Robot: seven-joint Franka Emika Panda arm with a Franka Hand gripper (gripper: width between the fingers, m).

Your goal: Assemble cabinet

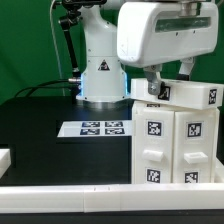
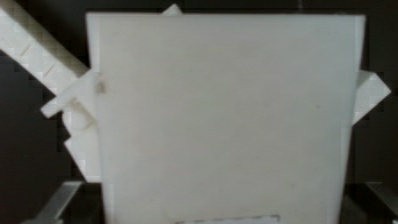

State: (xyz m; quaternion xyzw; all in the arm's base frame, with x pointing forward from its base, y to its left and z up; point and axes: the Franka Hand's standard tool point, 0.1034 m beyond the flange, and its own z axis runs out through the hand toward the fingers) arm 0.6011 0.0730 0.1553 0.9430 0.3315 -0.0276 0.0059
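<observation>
The white cabinet (image 1: pixel 172 150) stands at the exterior view's right, its front faces carrying black-and-white tags. A flat white panel (image 1: pixel 192 95) with tags lies slightly tilted across its top. My gripper (image 1: pixel 168 86) reaches down onto that panel from above. In the wrist view the panel (image 2: pixel 214 110) fills the span between my fingers (image 2: pixel 64 200), and my gripper (image 2: pixel 219 203) is shut on its two long edges. Slanted white cabinet parts (image 2: pixel 39 55) show behind the panel. What lies under the panel is hidden.
The marker board (image 1: pixel 103 128) lies flat on the black table in the middle, before the robot's base (image 1: pixel 100 75). A long white rail (image 1: pixel 70 200) runs along the front edge. A small white piece (image 1: pixel 5 158) sits at the exterior view's far left.
</observation>
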